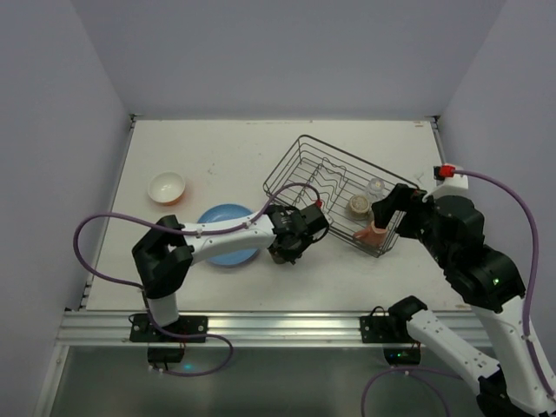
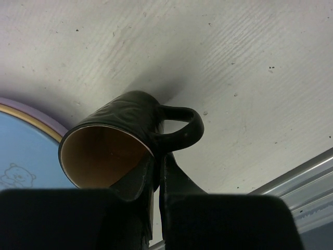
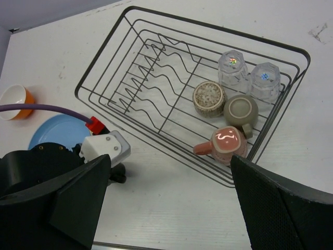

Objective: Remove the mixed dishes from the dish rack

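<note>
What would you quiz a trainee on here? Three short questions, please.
1. True or false: the left gripper holds a mug.
2. How many dishes stand in the rack?
3. Which lies outside the rack? A pink mug; B bowl; C glasses.
Key: 1 true; 2 five; 3 B.
</note>
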